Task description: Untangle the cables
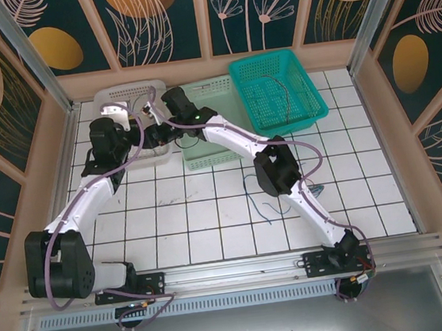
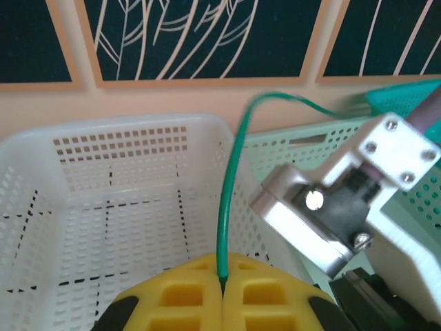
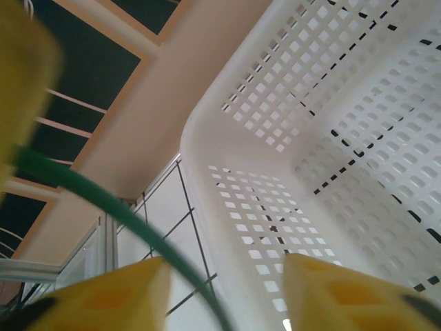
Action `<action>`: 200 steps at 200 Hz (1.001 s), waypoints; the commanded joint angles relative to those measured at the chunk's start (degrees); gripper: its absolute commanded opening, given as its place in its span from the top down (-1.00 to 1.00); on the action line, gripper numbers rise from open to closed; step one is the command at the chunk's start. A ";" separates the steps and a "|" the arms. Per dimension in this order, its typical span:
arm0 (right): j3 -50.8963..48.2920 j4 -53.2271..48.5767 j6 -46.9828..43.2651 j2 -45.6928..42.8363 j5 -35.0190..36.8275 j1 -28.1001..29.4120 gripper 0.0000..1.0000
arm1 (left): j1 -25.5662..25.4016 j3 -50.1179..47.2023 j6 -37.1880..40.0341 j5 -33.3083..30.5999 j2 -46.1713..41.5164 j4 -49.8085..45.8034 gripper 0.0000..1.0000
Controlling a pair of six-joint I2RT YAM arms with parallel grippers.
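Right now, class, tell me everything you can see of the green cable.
The green cable is a thin, smooth, plastic-looking wire. The left tool is shut on it, pinching it between yellow fingers. From there it rises straight, then arcs right near the white basket. Blurred, it runs through the open right tool; contact there is unclear.

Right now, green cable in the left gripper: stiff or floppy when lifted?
Probably springy, not limp: the green cable stands up from the shut left gripper and arcs over smoothly. Likely light, since it is so thin, and it may slip.
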 commanded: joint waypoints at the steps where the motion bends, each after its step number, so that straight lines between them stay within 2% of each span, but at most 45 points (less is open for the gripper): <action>1: -1.22 1.70 0.73 -4.44 0.54 0.18 -0.18 | 0.08 0.74 -0.38 -1.71 -2.30 1.56 1.00; 39: -6.27 3.95 1.91 -8.50 3.08 -0.12 -0.42 | 0.35 3.27 -1.66 -8.15 -0.73 -1.50 1.00; 64: -10.26 5.96 2.40 -11.92 3.93 -0.10 -0.55 | 0.76 8.71 -2.61 -11.55 3.63 -7.73 1.00; 86: -14.47 8.23 2.61 -15.41 5.18 -0.10 -0.66 | 1.57 12.52 -3.46 -10.69 7.59 -11.86 1.00; 138: -26.21 10.61 1.46 -24.63 8.80 -0.53 -0.68 | 2.96 17.23 -4.85 -12.13 15.73 -18.07 1.00; 168: -37.54 11.76 -0.35 -32.37 12.76 -1.56 -0.61 | 3.60 18.52 -5.71 -9.70 19.31 -20.23 1.00; 174: -40.33 11.87 -0.86 -34.44 14.18 -1.89 -0.58 | 3.60 18.81 -5.90 -9.41 19.99 -20.68 0.91; 184: -44.94 11.96 -1.53 -37.97 16.61 -2.65 -0.52 | 3.60 19.24 -6.44 -9.20 20.72 -21.45 0.61; 200: -52.16 11.47 -1.85 -43.41 19.08 -4.78 -0.42 | 3.60 19.50 -7.34 -9.21 21.52 -22.17 0.39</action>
